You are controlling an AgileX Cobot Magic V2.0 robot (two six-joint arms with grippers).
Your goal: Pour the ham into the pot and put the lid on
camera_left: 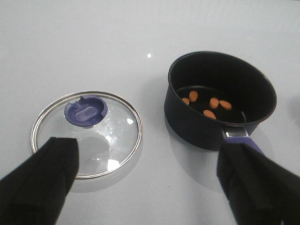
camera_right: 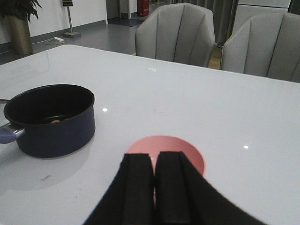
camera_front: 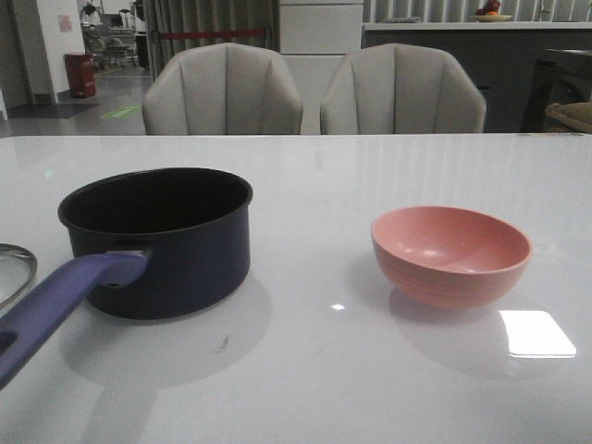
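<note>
The dark navy pot (camera_front: 157, 240) stands on the white table at the left, its blue-purple handle (camera_front: 55, 301) pointing toward me. Several orange-pink ham pieces (camera_left: 208, 105) lie inside the pot (camera_left: 220, 96). The glass lid (camera_left: 86, 133) with its blue-purple knob (camera_left: 86, 110) lies flat on the table beside the pot; only its rim (camera_front: 14, 268) shows in the front view. My left gripper (camera_left: 150, 187) is open and empty, above the table between lid and pot handle. My right gripper (camera_right: 153, 180) is shut and empty, above the pink bowl (camera_right: 187, 152). The pot also shows in the right wrist view (camera_right: 49, 119).
The pink bowl (camera_front: 450, 254) stands empty on the table's right side. Two grey chairs (camera_front: 222, 91) stand behind the table's far edge. A bright reflection (camera_front: 536, 333) lies on the table near the bowl.
</note>
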